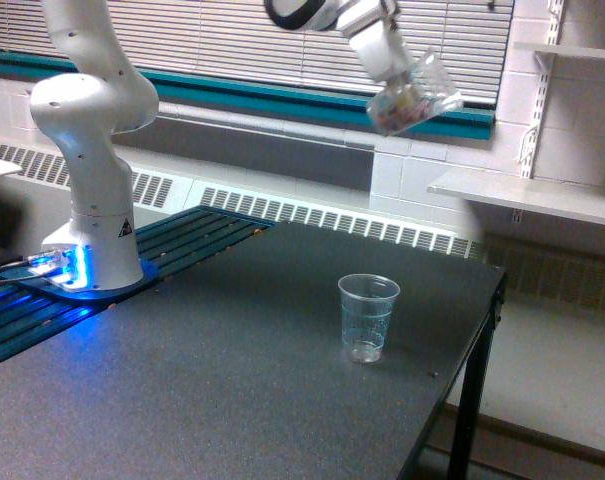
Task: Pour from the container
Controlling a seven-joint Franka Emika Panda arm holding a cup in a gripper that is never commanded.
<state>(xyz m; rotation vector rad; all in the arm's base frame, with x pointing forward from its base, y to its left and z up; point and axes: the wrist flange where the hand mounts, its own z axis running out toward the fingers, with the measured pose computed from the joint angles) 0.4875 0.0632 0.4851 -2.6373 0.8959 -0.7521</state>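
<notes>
High at the top of the exterior view, my gripper (400,80) is shut on the container (412,97), a small clear faceted cup with reddish and pale bits showing through its wall. The container hangs tilted, its mouth toward the exterior view's right. Well below it and slightly to the exterior view's left, a clear ribbed tapered plastic cup (368,317) stands upright on the dark table (202,370); it looks empty. The fingertips themselves are blurred behind the container.
The arm's white base (92,200) stands at the exterior view's left on a blue-lit mount. The table's right edge (482,330) drops off near the ribbed cup. White shelves (532,195) hang on the wall at right, window blinds behind.
</notes>
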